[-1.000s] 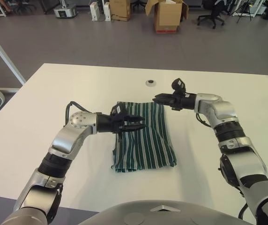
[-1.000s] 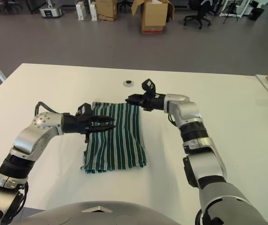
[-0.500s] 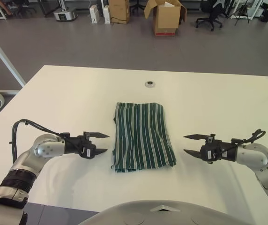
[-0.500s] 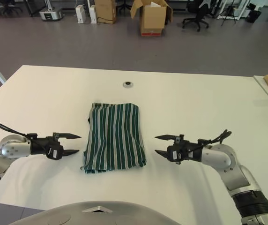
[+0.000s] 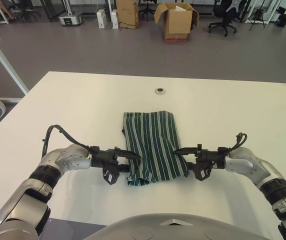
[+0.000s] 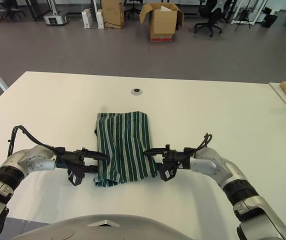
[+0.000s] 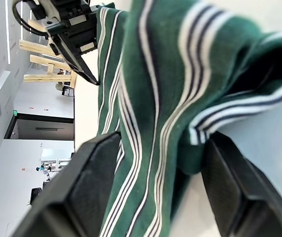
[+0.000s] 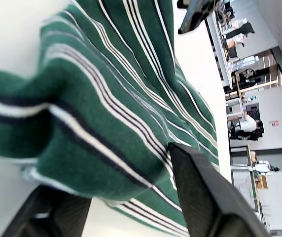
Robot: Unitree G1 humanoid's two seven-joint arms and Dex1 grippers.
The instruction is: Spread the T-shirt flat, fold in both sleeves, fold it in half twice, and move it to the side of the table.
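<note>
The green T-shirt with thin white stripes is folded into a small, neat shape. It lies in the middle of the white table, with its short end toward the robot. Both arms are down low, close to the table top, and they point in at each other from the two sides. The left arm bends at the elbow, and its forearm lies sideways, pointing at the shirt's near left corner. The left gripper is spread open at that corner, with one finger over the cloth and one down by the table. In the left wrist view the two black fingers stand wide apart with the striped edge between them. The right arm is bent the same way on the other side, with a black cable curling up at its wrist. The right gripper is spread open too, at the shirt's near right edge. In the right wrist view its fingers sit apart with the cloth between them. A small round cap sits in the table past the shirt. A cardboard box stands far off on the floor.
</note>
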